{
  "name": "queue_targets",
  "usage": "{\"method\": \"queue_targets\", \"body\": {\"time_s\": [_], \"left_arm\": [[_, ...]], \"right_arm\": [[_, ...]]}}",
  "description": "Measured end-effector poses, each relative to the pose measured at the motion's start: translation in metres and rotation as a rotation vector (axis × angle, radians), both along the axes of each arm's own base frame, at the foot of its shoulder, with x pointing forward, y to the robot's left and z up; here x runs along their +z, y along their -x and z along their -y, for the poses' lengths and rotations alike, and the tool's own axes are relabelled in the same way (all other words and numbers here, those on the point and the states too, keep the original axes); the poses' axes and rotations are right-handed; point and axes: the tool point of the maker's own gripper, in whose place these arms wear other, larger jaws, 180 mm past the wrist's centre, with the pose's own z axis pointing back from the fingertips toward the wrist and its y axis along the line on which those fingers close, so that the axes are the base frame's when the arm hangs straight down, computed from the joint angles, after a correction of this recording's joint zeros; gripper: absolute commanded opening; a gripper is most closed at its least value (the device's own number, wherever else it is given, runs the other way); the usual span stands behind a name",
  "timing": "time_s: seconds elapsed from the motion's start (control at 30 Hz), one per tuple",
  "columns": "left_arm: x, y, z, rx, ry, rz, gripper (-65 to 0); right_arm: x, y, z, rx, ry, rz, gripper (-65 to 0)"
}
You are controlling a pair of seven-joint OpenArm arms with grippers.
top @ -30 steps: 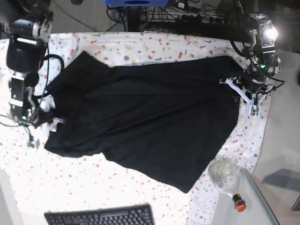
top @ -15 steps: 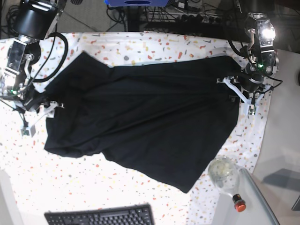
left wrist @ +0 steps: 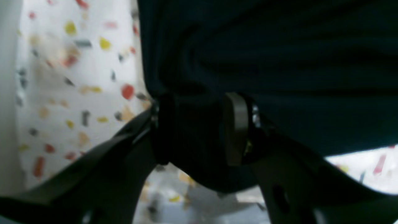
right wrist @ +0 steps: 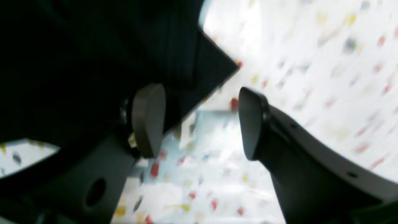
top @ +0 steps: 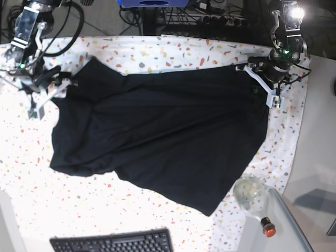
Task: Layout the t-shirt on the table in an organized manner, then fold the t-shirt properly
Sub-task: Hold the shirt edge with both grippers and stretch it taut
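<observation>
Black t-shirt [top: 157, 136] edge under part-open left hand [left wrist: 199, 130]; right hand [right wrist: 199, 121] gaping.

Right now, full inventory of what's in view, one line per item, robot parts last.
black soft fabric t-shirt: 1, black, spread across the table's middle, rumpled, one corner pointing toward the keyboard side.
table with white speckled cloth: 1, white with red, orange, yellow and grey flecks, under everything.
black keyboard: 1, black, bottom edge of base view, partly cut off.
clear rounded glass object: 1, transparent, near the shirt's lower corner, beside the table edge.
small red-capped item: 1, red and dark, just below the glass object.
left gripper: 1, dark fingers, part open over a shirt edge.
right gripper: 1, dark fingers, open, shirt fabric beside one finger.
</observation>
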Motion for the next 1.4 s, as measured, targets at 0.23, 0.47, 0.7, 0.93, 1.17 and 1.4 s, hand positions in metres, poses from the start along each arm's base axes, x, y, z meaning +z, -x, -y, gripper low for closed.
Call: {"method": "queue_targets", "body": {"time_s": [0.23,0.47,0.7,0.93,1.17,1.4], "left_arm": [[0.002,-0.002,-0.001,0.001,-0.002,0.006,-40.0],[0.002,-0.002,-0.001,0.0,-0.002,0.005,-40.0],[0.01,-0.007,0.002,-0.012,-0.008,0.029,-40.0],[0.029,-0.02,0.015,-0.037,-0.002,0.091,-40.0],[0.047,-0.032,0.039,-0.1,0.012,0.146,-39.3],[0.042,0.001,-0.001,0.08,0.245,0.156,-18.9]], "right_arm": [[-0.037,0.005,-0.014,-0.138,-0.065,-0.03,-29.1],[-0.042,0.009,-0.008,-0.155,-0.051,-0.019,-52.7],[-0.032,0.046,-0.018,-0.168,-0.083,-0.051,-65.0],[0.038,0.042,-0.007,-0.162,-0.052,0.135,-65.0],[0.04,0.047,-0.011,-0.138,-0.052,0.08,-65.0],[0.039,0.041,-0.012,-0.14,-0.063,0.084,-65.0]]}}
